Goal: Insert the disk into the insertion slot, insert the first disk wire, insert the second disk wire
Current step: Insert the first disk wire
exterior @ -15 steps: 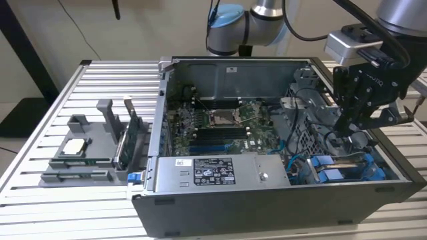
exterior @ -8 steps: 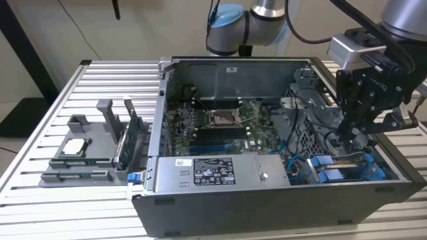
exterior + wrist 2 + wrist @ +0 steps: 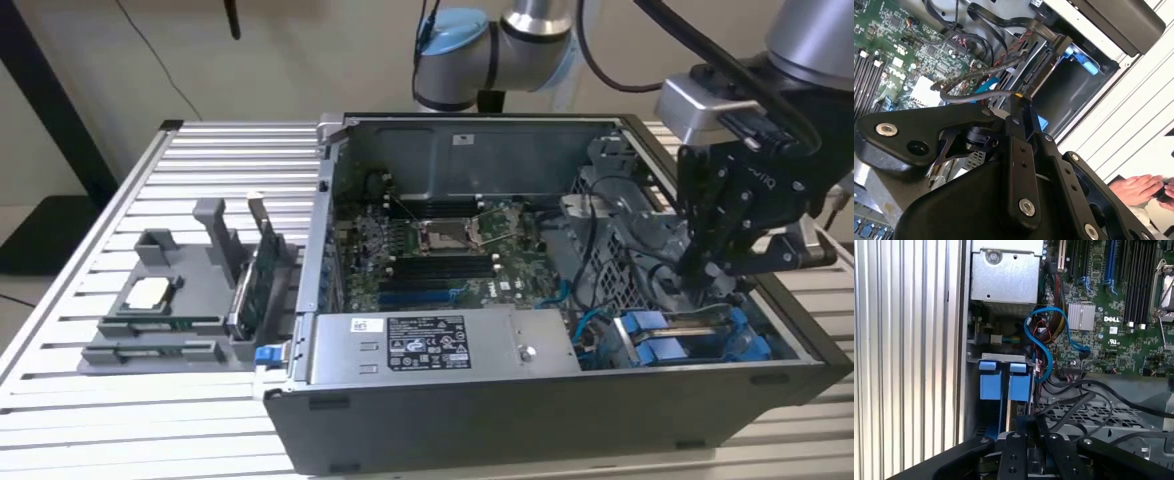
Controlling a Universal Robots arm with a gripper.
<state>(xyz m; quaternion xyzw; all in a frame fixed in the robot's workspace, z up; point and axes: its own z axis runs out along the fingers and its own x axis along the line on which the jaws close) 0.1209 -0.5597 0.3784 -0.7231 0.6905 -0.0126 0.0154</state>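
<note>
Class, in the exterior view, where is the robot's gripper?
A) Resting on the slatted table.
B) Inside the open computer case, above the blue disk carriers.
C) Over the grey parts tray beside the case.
B: the gripper hangs inside the computer case, just above the blue disk carriers.

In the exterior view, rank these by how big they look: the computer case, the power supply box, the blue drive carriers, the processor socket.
1. computer case
2. power supply box
3. blue drive carriers, partly hidden by the case wall
4. processor socket; it sits farther back, so this last place is less sure
</note>
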